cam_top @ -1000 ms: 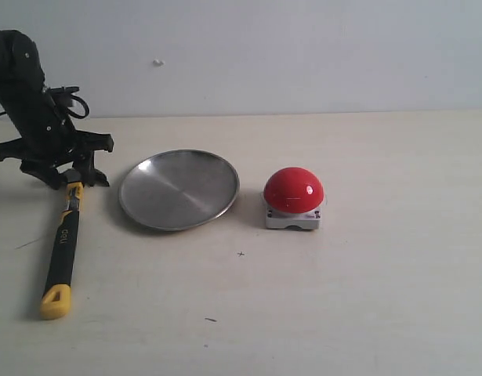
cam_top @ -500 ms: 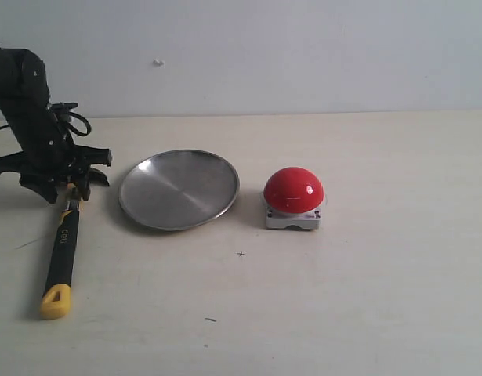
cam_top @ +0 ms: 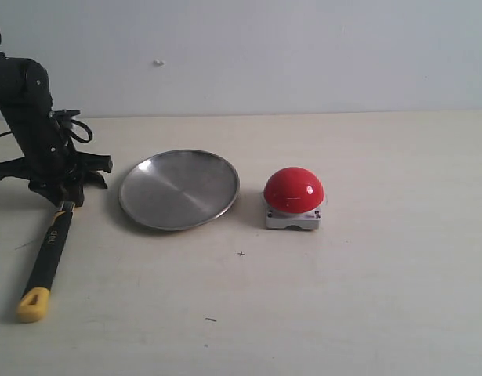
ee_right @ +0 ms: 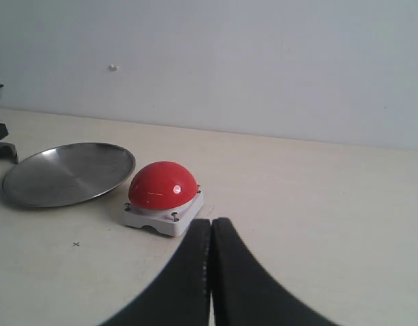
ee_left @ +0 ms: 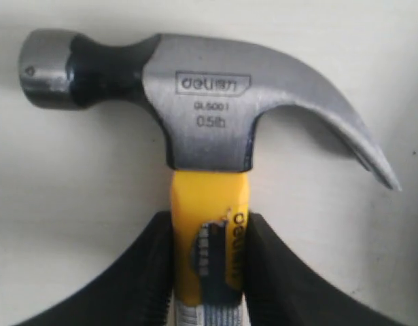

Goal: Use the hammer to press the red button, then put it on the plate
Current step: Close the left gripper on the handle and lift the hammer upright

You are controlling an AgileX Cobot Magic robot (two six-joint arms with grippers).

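The hammer (cam_top: 51, 247) lies at the left of the table, its black handle running toward the front and ending in a yellow tip. My left gripper (cam_top: 64, 197) is shut on its yellow neck. In the left wrist view the steel head (ee_left: 202, 115) shows just beyond the left gripper (ee_left: 210, 221), both fingers pressed against the neck. The silver plate (cam_top: 178, 188) sits to the right of the hammer. The red button (cam_top: 293, 189) on its grey base stands right of the plate. My right gripper (ee_right: 211, 222) is shut on nothing, well away from the button (ee_right: 162, 185).
A pale wall closes the back of the table. The plate (ee_right: 66, 173) also shows in the right wrist view, to the left of the button. Bare tabletop (cam_top: 366, 298) stretches in front of and to the right of the button.
The hammer's handle end has swung to the left across the table. The left gripper has settled lower over the hammer's neck. Plate and button have not moved.
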